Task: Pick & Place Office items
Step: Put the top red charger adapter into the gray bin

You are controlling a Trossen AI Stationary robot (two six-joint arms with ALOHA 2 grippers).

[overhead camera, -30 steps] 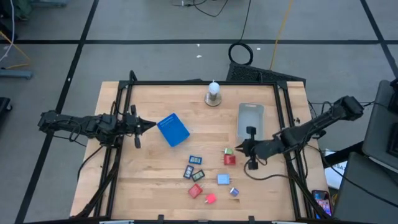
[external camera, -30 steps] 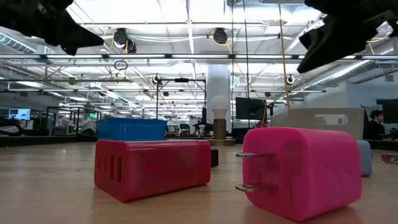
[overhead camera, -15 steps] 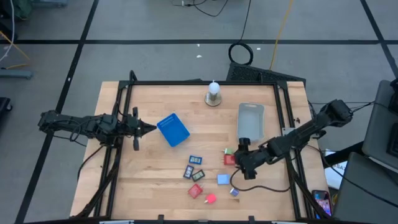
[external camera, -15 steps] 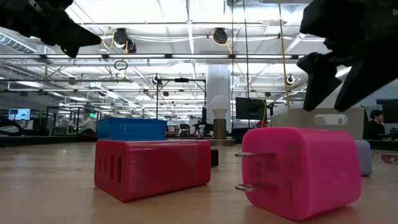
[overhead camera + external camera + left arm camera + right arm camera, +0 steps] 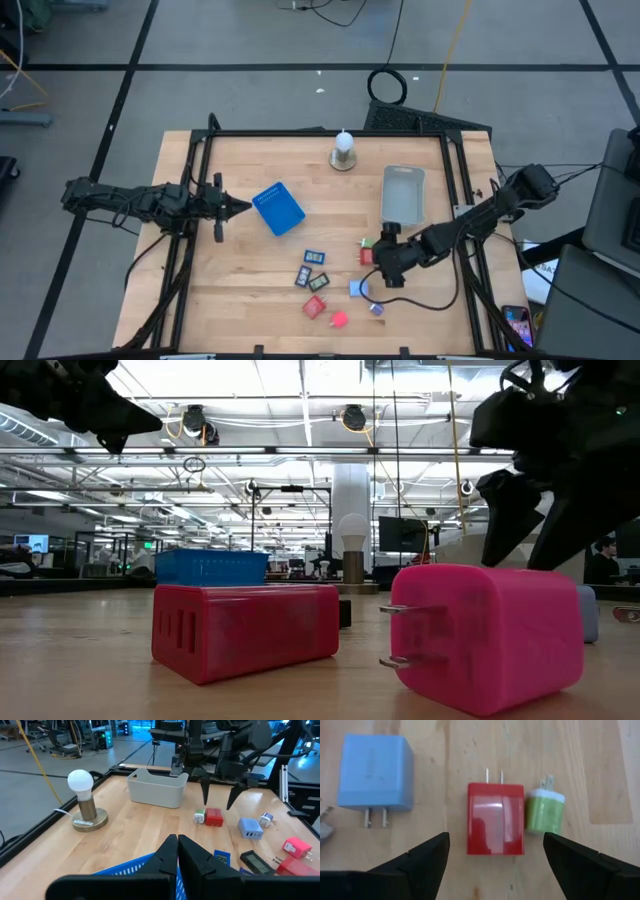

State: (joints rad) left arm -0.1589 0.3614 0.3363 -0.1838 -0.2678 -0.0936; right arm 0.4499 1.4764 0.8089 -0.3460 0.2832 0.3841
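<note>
Right gripper (image 5: 495,851), fingers spread wide, hangs over a red plug block (image 5: 495,818) lying flat on the table (image 5: 240,270), its prongs pointing away from the fingers. Touching it is a green plug (image 5: 544,812); a light blue plug (image 5: 375,772) lies apart. Left gripper (image 5: 177,851), pressed shut, waits near the blue basket (image 5: 278,209).

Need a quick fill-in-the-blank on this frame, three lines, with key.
1. The right claw is open above the ____ charger.
2. Touching that charger's side is a small ____ plug.
3. The left claw is shut beside the blue ____.

Missing words: red; green; basket
</note>
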